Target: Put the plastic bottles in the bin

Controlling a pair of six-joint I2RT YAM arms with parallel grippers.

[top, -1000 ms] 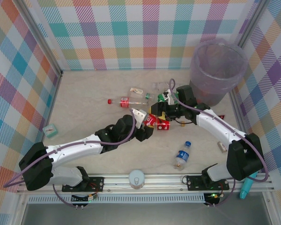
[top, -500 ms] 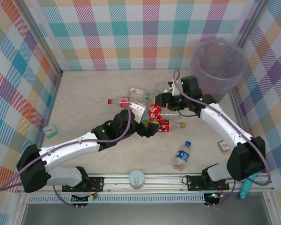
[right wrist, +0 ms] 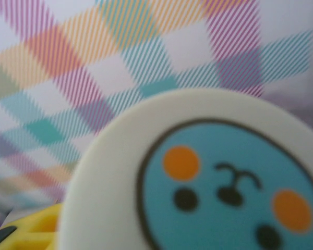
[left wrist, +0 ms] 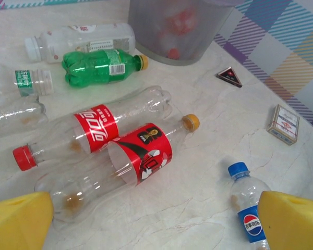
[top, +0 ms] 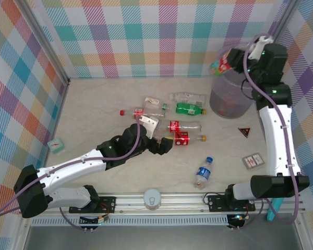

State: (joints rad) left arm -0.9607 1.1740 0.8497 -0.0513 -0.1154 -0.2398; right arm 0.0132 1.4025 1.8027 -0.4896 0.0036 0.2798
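While right gripper [top: 228,58] is holding red-labelled bottle [top: 219,65] above near rim of bin [top: 227,101], jaws clamped on it, release should wait for centring over mouth (light plastic likely bounces out). Left gripper [top: 165,146] is hovering, jaws apart, near orange-capped bottle [left wrist: 141,153] on table [top: 94,114].

A robot lab test cell: plaid-papered walls [top: 146,31] boxing a marble-look tabletop [top: 94,112] with aluminium mounting rail [top: 185,198].

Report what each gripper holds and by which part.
The right gripper holds a red-labelled bottle over the bin; which part it grips is too small to tell. The left gripper is open and holds nothing.
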